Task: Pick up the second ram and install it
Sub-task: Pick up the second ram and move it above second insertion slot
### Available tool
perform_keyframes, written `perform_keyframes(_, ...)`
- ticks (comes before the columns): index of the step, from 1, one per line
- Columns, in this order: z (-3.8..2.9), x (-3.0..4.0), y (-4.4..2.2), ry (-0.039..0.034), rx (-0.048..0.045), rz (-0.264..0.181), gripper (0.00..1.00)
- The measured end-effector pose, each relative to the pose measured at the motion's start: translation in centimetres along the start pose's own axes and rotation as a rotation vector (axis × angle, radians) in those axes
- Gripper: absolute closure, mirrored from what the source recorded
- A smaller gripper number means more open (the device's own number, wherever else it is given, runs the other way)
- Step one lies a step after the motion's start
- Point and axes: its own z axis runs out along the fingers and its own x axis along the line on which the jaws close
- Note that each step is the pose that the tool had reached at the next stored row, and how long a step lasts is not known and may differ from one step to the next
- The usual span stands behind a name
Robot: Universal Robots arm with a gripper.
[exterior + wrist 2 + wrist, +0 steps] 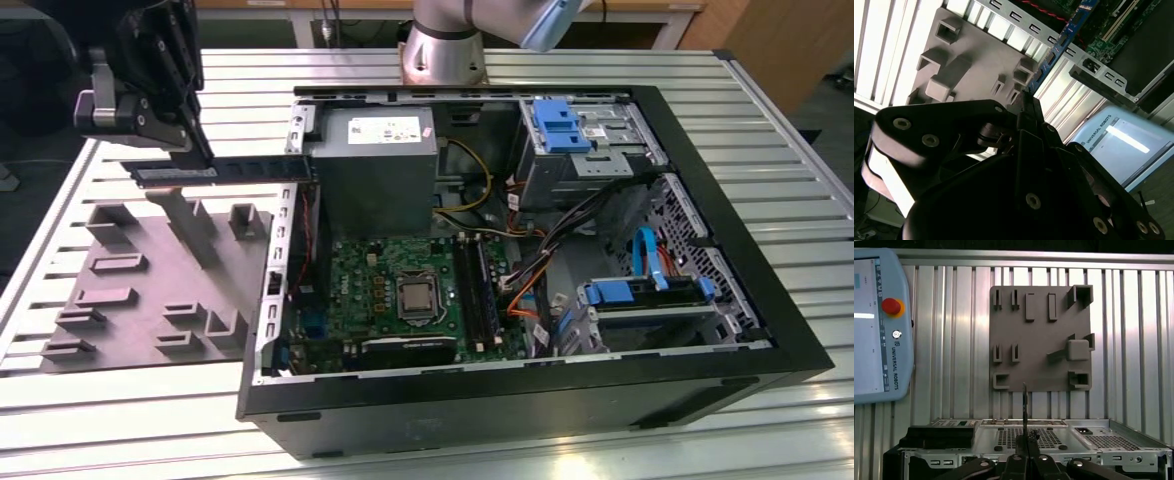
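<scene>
The second ram (254, 171) is a long dark stick held level above the table, over the gap between the grey moulded tray (134, 300) and the open computer case (534, 400). My gripper (190, 160) is shut on its end nearer the exterior view's left. In the second wrist view the blue-green ram (1059, 45) juts out from the gripper (1026, 100) toward the case. Edge-on in the first wrist view, the ram (1025, 405) rises from the gripper (1025, 447). The motherboard's long black slots (474, 290) lie inside the case.
A power supply (374, 160), cables and blue drive brackets (627, 292) fill the case around the motherboard. The case's metal wall (283, 230) stands between ram and board. A teach pendant (879, 325) lies on the slatted table beside the tray (1039, 340).
</scene>
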Motion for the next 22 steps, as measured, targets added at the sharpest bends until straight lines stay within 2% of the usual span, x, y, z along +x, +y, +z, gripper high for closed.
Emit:
perform_keyframes(9,-0.03,-0.01,-0.71,0.0,0.0001,0.0,0.89)
perform_keyframes(22,-0.09,-0.02,-2.11,0.0,0.0,0.0,0.89)
